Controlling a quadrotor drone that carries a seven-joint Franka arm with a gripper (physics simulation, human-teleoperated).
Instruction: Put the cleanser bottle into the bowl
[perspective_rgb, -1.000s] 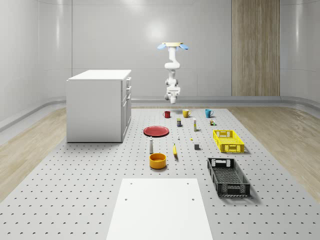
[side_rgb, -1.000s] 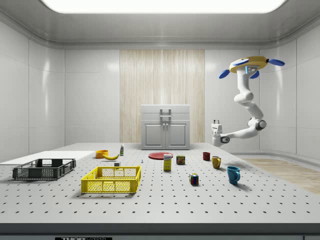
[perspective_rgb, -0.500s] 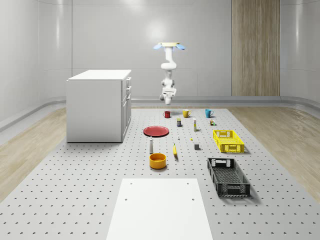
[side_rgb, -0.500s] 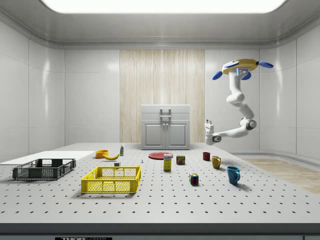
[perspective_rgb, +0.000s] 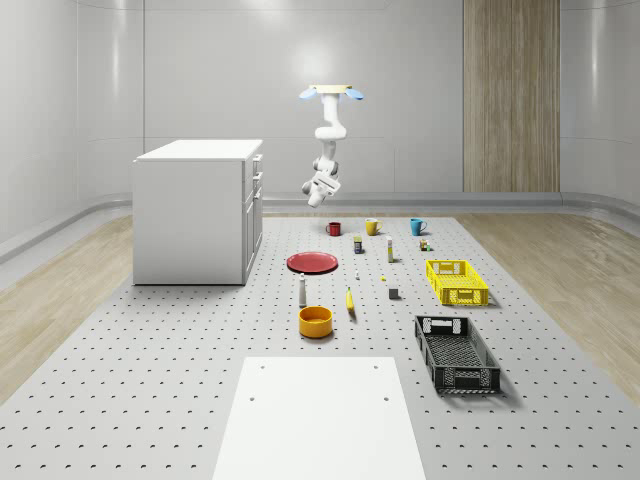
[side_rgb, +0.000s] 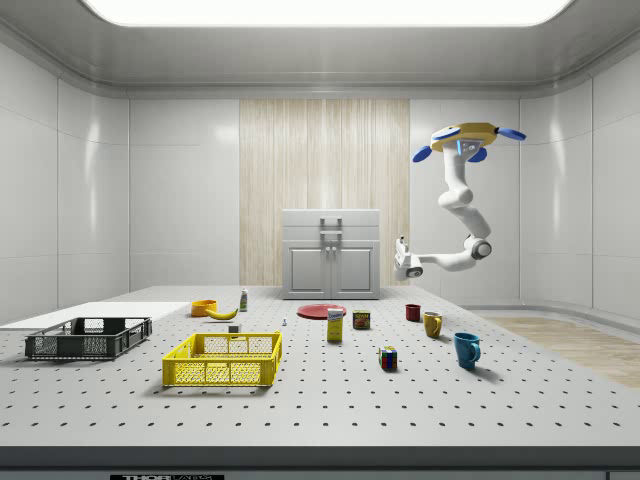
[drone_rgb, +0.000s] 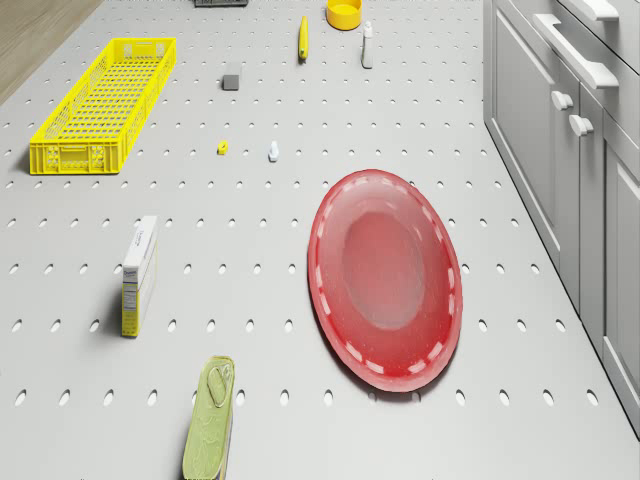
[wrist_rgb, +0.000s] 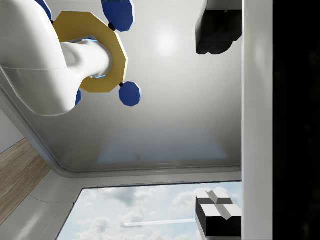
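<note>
Small white cleanser bottle (perspective_rgb: 303, 291) untouched beside orange bowl (perspective_rgb: 315, 321). Drone (perspective_rgb: 329, 91) has drifted toward white cabinet (perspective_rgb: 197, 212), hovering; empty gripper (side_rgb: 401, 260) fingers spread, far off.

In the drone view the cabinet (drone_rgb: 590, 150) is cut off at the frame's right edge, and the green can (drone_rgb: 208, 420) at the bottom edge. In the whole-scene view, the cleanser bottle (perspective_rgb: 303, 292) at frame centre is too small for any label to be read. The claw (perspective_rgb: 315, 197) is too small there to tell how its fingers stand.
</note>
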